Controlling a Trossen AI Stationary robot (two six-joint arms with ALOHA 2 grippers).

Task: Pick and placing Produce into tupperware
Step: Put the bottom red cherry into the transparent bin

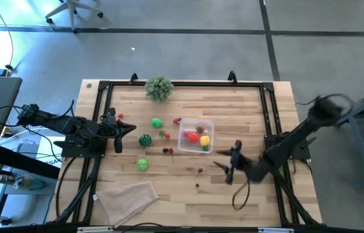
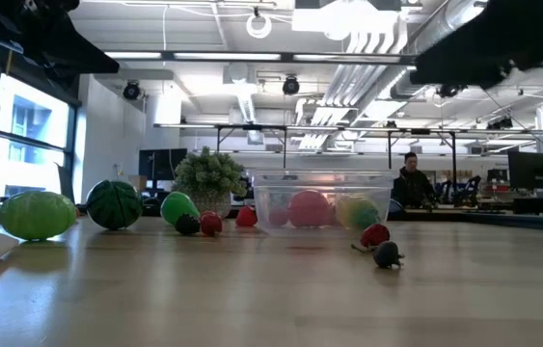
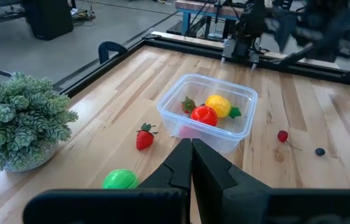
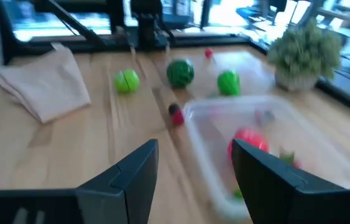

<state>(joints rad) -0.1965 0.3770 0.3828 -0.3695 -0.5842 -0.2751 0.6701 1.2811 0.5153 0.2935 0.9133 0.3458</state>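
The clear tupperware (image 1: 195,136) stands right of the table's middle and holds a red piece (image 3: 204,116) and a yellow piece (image 3: 219,105). Loose produce lies to its left: a green piece (image 1: 157,122), a striped dark green ball (image 1: 145,140), a light green ball (image 1: 143,164) and a strawberry (image 3: 144,138). A small red berry (image 1: 200,170) lies on its near side. My right gripper (image 1: 224,171) hovers open and empty over the table near the tupperware's near right corner. My left gripper (image 1: 130,129) waits shut at the table's left edge.
A bushy grey-green plant (image 1: 159,87) stands at the far edge. A folded beige cloth (image 1: 128,197) lies near the front left. A black frame (image 1: 182,83) rims the table. Bare wood lies along the near edge, right of the cloth.
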